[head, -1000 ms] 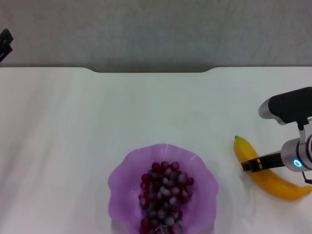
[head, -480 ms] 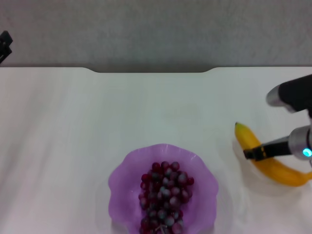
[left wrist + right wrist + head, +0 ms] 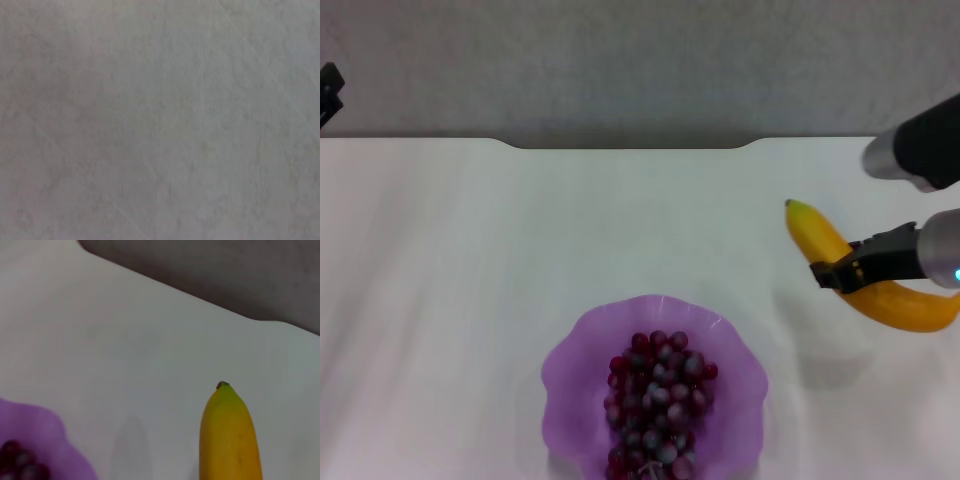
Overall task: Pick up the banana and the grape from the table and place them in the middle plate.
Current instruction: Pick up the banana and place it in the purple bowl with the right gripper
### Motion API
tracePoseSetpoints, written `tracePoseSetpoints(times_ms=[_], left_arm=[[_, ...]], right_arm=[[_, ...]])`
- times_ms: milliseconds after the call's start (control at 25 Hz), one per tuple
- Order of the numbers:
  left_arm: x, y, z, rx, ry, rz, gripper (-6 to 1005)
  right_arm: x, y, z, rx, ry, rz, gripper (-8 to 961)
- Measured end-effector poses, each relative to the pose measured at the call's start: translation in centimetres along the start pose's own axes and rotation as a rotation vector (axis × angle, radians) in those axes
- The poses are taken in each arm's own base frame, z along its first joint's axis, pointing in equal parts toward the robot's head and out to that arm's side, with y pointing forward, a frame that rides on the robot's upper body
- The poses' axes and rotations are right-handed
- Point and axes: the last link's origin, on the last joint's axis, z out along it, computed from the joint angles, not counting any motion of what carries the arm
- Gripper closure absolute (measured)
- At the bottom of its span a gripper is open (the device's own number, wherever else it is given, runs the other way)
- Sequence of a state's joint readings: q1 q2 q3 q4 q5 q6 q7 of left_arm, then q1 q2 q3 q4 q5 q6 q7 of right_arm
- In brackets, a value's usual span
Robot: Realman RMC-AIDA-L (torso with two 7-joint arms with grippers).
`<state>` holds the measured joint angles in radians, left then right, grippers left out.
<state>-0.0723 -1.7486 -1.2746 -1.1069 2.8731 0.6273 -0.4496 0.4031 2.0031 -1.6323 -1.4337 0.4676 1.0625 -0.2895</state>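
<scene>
right gripper [image 3: 832, 272] clenched round the smooth yellow-orange curved banana [image 3: 820, 240], lifted over the white table's [image 3: 470, 300] right edge, dark red-purple grape bunch [image 3: 655, 405] lying in the lilac scalloped plastic plate [image 3: 570, 370] at the near edge, left gripper [image 3: 330, 90] parked far-left corner, can't tell its jaws

Even, soft light; faint shadow on the table [image 3: 825, 365]; slight blur.
</scene>
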Motion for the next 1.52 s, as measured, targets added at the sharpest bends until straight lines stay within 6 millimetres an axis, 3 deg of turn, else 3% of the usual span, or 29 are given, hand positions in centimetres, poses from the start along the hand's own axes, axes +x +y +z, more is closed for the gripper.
tracePoseSetpoints(times_ms=[560, 1000, 1280, 1520], left_arm=[[0.1, 0.2, 0.2, -0.008, 0.002, 0.0, 181], [0.2, 0.3, 0.5, -0.011, 0.005, 0.002, 181], [0.3, 0.7, 0.9, -0.027, 0.008, 0.004, 181], [0.3, 0.9, 1.2, -0.033, 0.005, 0.012, 181]], right_arm=[[-2.8, 7.4, 0.3, -0.14, -0.003, -0.273, 434], [-3.6, 12.4, 0.3, -0.255, -0.037, -0.398, 424], [-3.4, 13.7, 2.2, -0.334, -0.008, -0.4, 417], [-2.7, 13.7, 3.8, -0.348, 0.023, -0.396, 412]])
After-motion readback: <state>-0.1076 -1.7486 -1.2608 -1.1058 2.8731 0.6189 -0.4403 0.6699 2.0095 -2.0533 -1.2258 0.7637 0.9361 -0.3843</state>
